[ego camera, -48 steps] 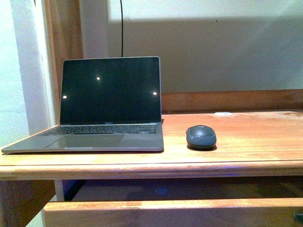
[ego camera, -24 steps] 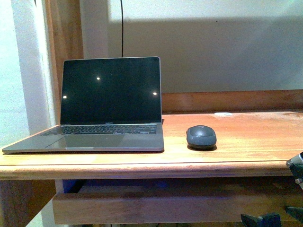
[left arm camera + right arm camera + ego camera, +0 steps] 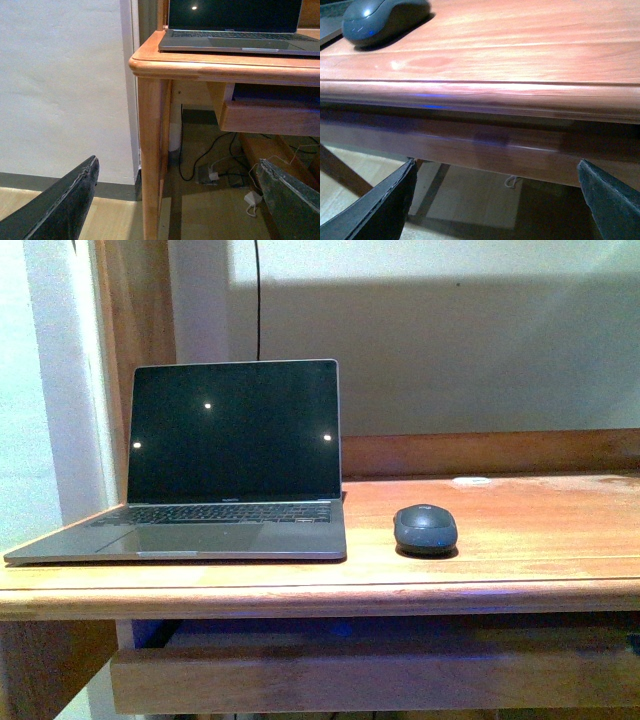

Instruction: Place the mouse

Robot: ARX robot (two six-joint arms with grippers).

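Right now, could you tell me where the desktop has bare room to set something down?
The widest bare patch runs right of the mouse to the desk edge, short of the white disc near the back rail. A narrower gap separates mouse and laptop. The laptop crowds the left.

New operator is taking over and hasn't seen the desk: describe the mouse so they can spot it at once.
On the wooden desk, look just right of the open laptop. The mouse sits there on bare wood, apart from the laptop, nearer the desk's front than its back. It is small, dark grey and domed, unlike the flat white disc further back.
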